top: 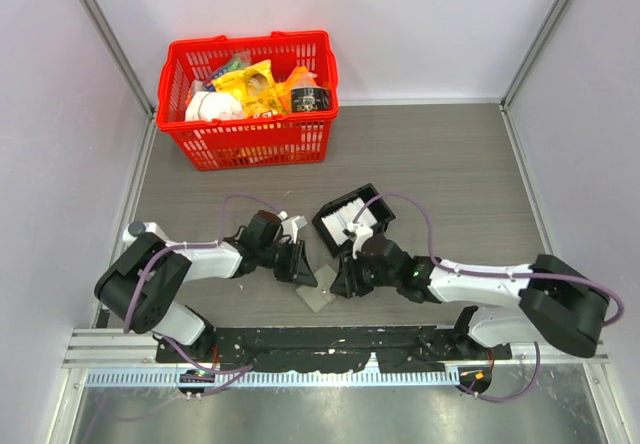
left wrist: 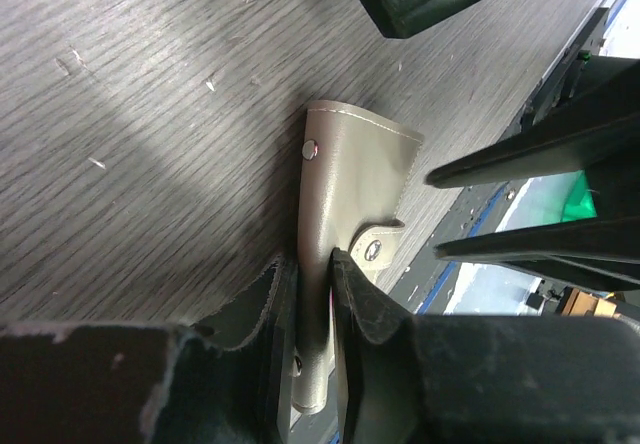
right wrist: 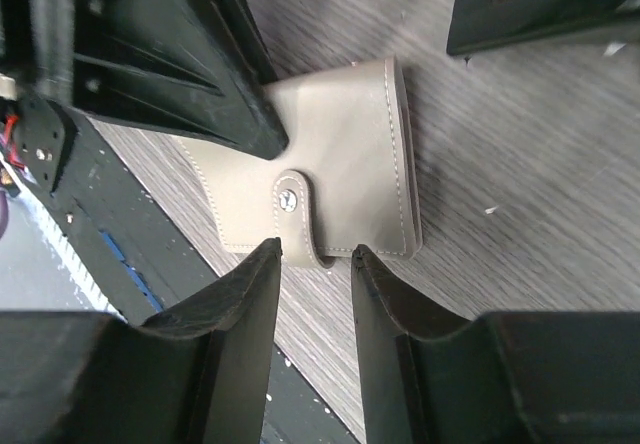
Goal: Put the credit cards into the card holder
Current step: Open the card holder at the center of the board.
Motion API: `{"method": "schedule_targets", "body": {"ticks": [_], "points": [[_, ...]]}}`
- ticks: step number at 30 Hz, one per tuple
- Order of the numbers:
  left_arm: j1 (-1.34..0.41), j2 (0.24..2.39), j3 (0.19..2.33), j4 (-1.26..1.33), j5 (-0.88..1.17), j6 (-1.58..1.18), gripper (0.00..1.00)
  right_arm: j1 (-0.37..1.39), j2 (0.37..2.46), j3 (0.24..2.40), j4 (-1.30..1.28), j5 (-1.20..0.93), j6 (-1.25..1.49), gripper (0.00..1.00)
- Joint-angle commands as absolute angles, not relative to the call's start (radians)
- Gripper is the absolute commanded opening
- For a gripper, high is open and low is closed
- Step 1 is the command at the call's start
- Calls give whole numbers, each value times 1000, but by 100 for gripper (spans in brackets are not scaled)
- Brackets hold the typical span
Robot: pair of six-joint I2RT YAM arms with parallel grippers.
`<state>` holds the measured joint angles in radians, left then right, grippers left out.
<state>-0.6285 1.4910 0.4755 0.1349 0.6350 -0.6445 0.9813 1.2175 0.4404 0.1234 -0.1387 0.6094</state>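
Left gripper [left wrist: 312, 262] jaws clamped on card holder [right wrist: 345, 144] edge; right gripper [right wrist: 316, 264] jaws apart, just beside snap tab [right wrist: 293, 214].

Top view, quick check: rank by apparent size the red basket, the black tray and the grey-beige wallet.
1. red plastic mesh basket, clearly the largest
2. black rectangular open tray, partly covered
3. grey-beige folding card holder, the smallest; only part of it shows, but it would still rank last

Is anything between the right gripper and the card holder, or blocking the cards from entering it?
Nothing visible separates the right gripper from the card holder. But the holder is folded shut, snap tab across its edge.
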Motion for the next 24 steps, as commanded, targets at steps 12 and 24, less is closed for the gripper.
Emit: {"method": "schedule_targets", "body": {"ticks": [12,24], "points": [[-634,1499,479,110,546,-643,18,1008,1416,497,301,-265,641,43],[-634,1482,468,138,505,-693,13,1069,1422,600,135,-147,621,38]]}}
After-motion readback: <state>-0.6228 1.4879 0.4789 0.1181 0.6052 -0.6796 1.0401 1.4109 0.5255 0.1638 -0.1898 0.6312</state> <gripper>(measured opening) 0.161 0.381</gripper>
